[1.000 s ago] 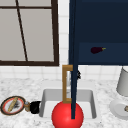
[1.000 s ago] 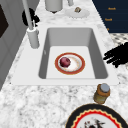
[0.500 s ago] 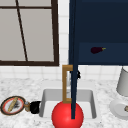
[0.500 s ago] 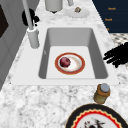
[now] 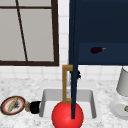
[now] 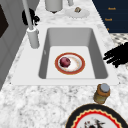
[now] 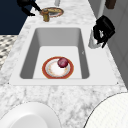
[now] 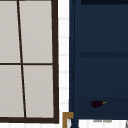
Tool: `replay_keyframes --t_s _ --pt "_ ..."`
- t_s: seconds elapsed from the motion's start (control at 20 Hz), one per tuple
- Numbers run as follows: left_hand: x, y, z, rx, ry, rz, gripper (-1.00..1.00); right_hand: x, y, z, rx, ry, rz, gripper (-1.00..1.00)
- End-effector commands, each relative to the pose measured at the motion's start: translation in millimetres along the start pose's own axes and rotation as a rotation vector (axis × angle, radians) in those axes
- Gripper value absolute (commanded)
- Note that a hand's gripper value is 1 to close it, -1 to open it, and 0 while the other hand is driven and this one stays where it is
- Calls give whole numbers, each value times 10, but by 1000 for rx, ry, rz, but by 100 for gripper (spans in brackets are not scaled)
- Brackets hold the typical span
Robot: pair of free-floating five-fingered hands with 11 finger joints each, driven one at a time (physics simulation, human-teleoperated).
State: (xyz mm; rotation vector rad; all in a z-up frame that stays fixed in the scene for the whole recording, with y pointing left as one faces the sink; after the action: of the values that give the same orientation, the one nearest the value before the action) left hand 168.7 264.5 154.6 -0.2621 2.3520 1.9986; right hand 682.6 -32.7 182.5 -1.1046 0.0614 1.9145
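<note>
Where the table (image 6: 37, 100) runs left of the sink (image 6: 75, 35), a small jar (image 6: 102, 93) stands, with the left hand (image 6: 116, 55) spread open near it. The jar is judged light, rigid, smooth and breakable, best grasped round its body. Behind the sink, by the faucet (image 6: 32, 37), the right hand (image 7: 103, 27) is seen; its state cannot be told.

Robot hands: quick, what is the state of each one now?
Left robot hand: open, near the jar, holding nothing.
Right robot hand: by the faucet; state cannot be told.
</note>
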Motion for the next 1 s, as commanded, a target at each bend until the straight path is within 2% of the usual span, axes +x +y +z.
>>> replay_keyframes --t_s 0.0,0.45,0.5,0.6,0.65,0.7,0.95 --pt "0 0 0 0 0 0 0 112 -196 140 -13 -45 -42 100" --pt "0 0 0 0 0 0 0 117 -187 154 3 -20 -47 100" --pt "0 0 0 0 0 0 0 127 -182 159 21 -28 -36 100" --pt "0 0 0 0 0 0 0 12 -168 153 30 -36 -38 100" --pt "0 0 0 0 0 0 0 -48 -144 128 27 -38 -44 -100" --pt "0 0 0 0 0 0 0 -76 -76 117 31 -6 -38 -100" --pt "0 0 0 0 0 0 0 -150 -71 151 61 5 -42 -100"
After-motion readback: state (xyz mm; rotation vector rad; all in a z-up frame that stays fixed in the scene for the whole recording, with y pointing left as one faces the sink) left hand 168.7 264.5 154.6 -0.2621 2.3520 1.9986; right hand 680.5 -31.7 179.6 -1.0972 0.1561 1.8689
